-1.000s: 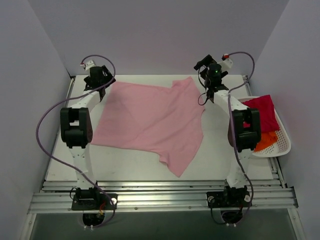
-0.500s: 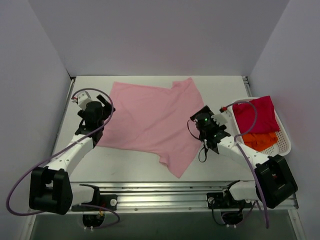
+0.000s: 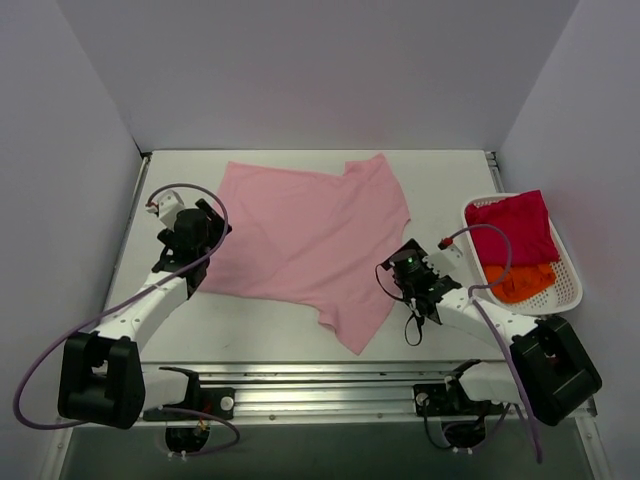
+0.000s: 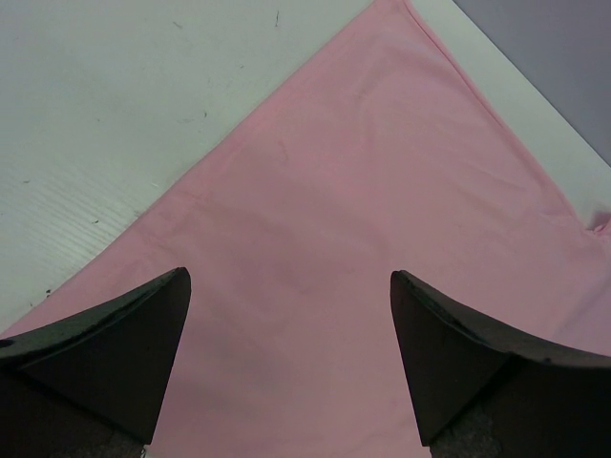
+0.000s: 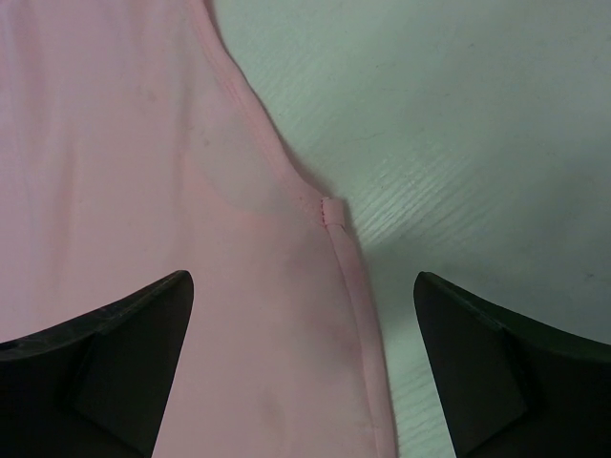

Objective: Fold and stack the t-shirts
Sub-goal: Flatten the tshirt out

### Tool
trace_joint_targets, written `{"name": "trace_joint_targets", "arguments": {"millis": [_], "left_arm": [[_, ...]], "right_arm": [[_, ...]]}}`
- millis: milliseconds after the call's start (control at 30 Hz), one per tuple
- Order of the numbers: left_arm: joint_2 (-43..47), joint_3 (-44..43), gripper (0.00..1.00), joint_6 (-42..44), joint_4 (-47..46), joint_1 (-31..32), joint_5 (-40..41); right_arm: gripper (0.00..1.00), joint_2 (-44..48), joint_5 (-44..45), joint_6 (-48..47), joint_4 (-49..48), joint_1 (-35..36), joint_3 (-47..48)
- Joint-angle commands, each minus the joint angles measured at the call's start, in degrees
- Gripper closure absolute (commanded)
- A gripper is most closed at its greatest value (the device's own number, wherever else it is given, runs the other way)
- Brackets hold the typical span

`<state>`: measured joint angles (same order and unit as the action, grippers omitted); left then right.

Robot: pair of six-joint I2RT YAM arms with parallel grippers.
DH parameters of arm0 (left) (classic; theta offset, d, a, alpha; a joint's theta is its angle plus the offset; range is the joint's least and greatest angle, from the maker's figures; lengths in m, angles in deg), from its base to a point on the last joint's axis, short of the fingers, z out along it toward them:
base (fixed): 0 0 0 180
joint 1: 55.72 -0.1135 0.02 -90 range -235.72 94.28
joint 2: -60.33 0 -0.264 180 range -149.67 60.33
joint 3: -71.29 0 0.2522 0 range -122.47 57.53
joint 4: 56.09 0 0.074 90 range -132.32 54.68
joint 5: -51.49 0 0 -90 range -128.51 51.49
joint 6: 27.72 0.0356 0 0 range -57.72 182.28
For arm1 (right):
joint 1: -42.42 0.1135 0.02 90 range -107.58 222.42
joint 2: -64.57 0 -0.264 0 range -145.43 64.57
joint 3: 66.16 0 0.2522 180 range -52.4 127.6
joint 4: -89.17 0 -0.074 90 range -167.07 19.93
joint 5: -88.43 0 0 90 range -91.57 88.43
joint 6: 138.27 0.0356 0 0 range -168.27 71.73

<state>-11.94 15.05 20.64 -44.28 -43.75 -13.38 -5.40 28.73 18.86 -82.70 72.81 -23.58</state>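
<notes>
A light pink t-shirt [image 3: 305,240] lies spread flat on the white table. My left gripper [image 3: 195,232] hovers open over its left edge; the left wrist view shows pink cloth [image 4: 382,239] between my spread fingertips [image 4: 143,324], nothing held. My right gripper [image 3: 405,268] hovers open over the shirt's right edge; the right wrist view shows the hemmed edge [image 5: 334,215] between the fingertips [image 5: 477,334], nothing held. A magenta-red t-shirt [image 3: 515,230] and an orange t-shirt [image 3: 522,282] lie in a white basket.
The white basket [image 3: 570,290] stands at the table's right edge. Grey walls close in the table at left, back and right. A metal rail [image 3: 320,385] runs along the near edge.
Both arms drew back from the shirt's far corners toward the near side over its side edges, and the right one came down. The pink shirt stays spread flat.
</notes>
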Motion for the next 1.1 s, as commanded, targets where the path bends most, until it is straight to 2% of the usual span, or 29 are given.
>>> {"name": "trace_joint_targets", "arguments": {"millis": [0,167,300,333,400,500,767,1067], "left_arm": [[-0.4,-1.4,0.05,-0.2,-2.2,0.2,0.5],[-0.3,-2.0,0.05,0.2,-2.1,0.2,0.3],[-0.2,-1.6,0.05,0.2,-2.6,0.0,0.5],[-0.3,-1.6,0.05,0.2,-2.7,0.1,0.6],[-0.7,-1.6,0.05,0.2,-2.9,0.0,0.8],[-1.2,-1.6,0.05,0.3,-3.1,-0.1,0.7],[-2.0,-3.5,0.05,1.0,-2.6,-0.2,1.1],[-2.1,-2.7,0.05,1.4,-3.2,-0.2,0.9]], "right_arm": [[0.05,-3.7,0.0,0.2,-2.7,-1.0,-1.5],[0.17,-11.0,-3.4,-1.8,-7.0,-1.9,0.3],[0.53,-15.4,-7.3,-3.8,-11.8,-4.2,-0.3],[0.7,-16.0,-7.9,-4.5,-12.3,-4.7,0.2],[0.89,-17.4,-8.3,-5.2,-12.4,-5.7,0.7],[1.0,-18.2,-10.0,-6.0,-13.5,-7.6,0.7],[1.0,-17.6,-8.6,-6.1,-13.1,-12.5,1.4],[1.0,-23.1,-7.3,-6.4,-12.0,-14.8,7.3]]}}
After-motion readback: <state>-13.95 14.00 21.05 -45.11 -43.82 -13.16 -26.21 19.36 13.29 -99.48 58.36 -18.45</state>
